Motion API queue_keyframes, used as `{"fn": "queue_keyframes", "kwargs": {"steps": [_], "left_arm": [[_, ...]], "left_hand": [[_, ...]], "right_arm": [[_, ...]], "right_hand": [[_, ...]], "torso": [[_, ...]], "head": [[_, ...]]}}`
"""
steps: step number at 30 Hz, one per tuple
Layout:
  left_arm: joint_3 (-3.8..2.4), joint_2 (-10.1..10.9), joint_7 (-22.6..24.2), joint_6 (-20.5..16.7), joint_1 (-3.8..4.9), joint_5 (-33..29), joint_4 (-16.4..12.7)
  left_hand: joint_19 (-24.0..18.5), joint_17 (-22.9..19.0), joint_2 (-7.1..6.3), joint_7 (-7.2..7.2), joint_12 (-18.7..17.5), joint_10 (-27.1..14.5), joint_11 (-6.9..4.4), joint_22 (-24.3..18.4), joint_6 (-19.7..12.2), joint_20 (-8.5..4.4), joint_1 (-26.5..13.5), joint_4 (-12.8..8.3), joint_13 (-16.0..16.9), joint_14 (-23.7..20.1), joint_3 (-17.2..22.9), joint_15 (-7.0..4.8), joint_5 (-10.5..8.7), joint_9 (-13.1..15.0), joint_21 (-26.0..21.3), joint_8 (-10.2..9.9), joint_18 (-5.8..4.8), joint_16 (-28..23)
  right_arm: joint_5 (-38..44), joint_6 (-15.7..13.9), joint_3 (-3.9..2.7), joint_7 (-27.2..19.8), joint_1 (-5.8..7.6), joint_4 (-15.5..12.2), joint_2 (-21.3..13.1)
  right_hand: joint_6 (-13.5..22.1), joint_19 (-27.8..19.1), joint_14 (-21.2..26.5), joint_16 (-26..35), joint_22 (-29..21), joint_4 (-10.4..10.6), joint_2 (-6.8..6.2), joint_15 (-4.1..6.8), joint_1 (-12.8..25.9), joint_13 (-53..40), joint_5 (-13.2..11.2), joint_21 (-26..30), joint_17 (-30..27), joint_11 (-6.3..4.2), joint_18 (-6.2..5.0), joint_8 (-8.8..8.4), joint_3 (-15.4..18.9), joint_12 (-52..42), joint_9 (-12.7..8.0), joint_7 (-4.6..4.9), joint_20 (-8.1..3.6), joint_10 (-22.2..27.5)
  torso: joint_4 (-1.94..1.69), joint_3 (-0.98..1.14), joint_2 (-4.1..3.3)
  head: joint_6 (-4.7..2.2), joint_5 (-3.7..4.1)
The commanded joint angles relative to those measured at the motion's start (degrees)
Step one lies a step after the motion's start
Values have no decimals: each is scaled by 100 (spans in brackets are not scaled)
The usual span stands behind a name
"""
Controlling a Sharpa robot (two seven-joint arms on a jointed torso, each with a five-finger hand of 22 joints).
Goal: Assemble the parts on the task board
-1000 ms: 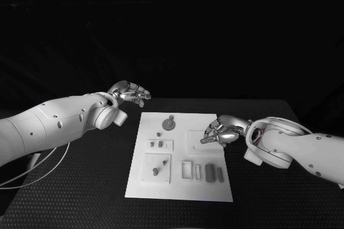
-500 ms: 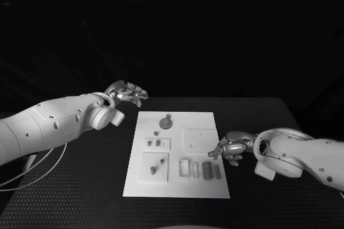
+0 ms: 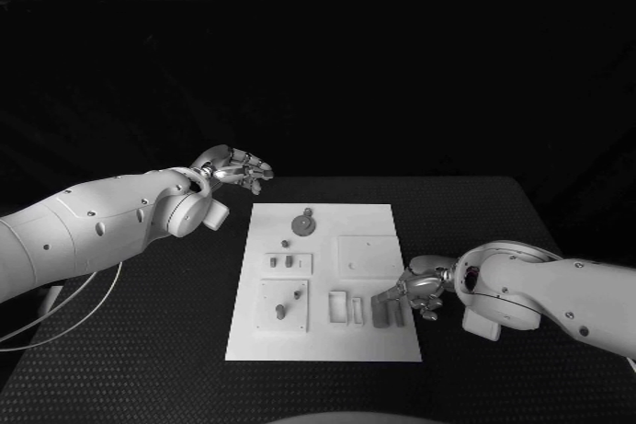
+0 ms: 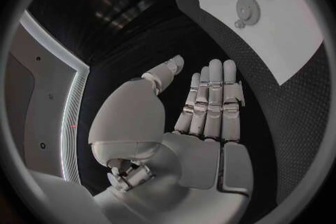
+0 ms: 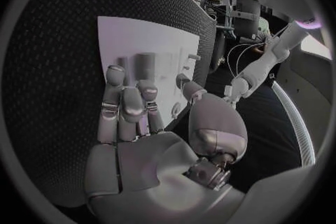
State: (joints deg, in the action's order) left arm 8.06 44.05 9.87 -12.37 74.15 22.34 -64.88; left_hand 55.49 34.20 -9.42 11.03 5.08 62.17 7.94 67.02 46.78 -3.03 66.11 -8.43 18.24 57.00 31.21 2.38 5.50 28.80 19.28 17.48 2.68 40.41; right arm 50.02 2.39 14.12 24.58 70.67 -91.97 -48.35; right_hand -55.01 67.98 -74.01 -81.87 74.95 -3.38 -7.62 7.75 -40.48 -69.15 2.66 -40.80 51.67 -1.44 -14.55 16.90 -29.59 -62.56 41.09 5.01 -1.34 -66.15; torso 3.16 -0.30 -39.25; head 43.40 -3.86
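Task board (image 3: 371, 223), the flat white rectangular plate, lies in the middle of my black textured table (image 3: 159, 323), and everything I must assemble sits on it. Starting at the left, my left hand (image 3: 233, 169) hovers off the board's far left corner, above the table, fingers straight and close side by side, holding nothing. On the board itself, a round grey disc part (image 3: 303, 223) sits at the far end; nearer me come two small grey pegs (image 3: 279, 259) in a raised block, then a near-left plate carrying two separate grey pegs. To the right of that lie white slotted frames (image 3: 342, 307) and dark grey oblong bars (image 3: 381, 315). My right hand (image 3: 422, 293) hovers above the board's near right edge, fingers apart and empty, fingertips just beside those bars. I judge I am reaching for a bar, not yet gripping. Next I need to lower my fingertips around one bar, pinch it cleanly and lift without nudging its neighbour.
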Motion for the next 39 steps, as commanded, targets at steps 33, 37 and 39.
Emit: {"fn": "queue_keyframes", "kwargs": {"steps": [33, 37, 39], "left_arm": [[-2, 26, 83, 93, 3, -43, -44], [-3, 31, 78, 97, 3, -43, -47], [-3, 37, 77, 94, 4, -43, -55]], "left_hand": [[25, 19, 23, 10, 34, -20, 20, 14, -38, -26, -54, 49, -2, 39, -4, 2, 22, -14, -28, 38, 61, -39], [25, 21, 24, 9, 34, -20, 20, 15, -38, -26, -54, 50, -2, 39, -4, 2, 22, -15, -29, 39, 61, -41], [25, 22, 24, 9, 34, -20, 20, 16, -38, -26, -55, 50, -2, 39, -5, 2, 22, -15, -29, 40, 61, -41]], "right_arm": [[448, -83, 7, 312, -211, 370, 564], [467, -22, 7, 350, -212, 456, 663], [468, -26, 7, 370, -222, 518, 715]], "right_hand": [[76, -39, 23, -21, 119, 69, -27, -83, 94, 17, 6, -37, -13, 64, -45, -153, -90, -36, -78, 64, -38, 5], [83, -41, 24, -20, 119, 62, -41, -85, 97, 19, 6, -40, -15, 67, -45, -165, -90, -37, -84, 68, -36, 7], [88, -42, 25, -19, 119, 62, -47, -87, 101, 21, 6, -41, -16, 69, -45, -172, -90, -37, -87, 70, -35, 9]], "torso": [[-7, -4, -7], [-6, -8, -7], [-9, -8, -9]], "head": [[125, -64], [130, -65], [134, -65]]}}
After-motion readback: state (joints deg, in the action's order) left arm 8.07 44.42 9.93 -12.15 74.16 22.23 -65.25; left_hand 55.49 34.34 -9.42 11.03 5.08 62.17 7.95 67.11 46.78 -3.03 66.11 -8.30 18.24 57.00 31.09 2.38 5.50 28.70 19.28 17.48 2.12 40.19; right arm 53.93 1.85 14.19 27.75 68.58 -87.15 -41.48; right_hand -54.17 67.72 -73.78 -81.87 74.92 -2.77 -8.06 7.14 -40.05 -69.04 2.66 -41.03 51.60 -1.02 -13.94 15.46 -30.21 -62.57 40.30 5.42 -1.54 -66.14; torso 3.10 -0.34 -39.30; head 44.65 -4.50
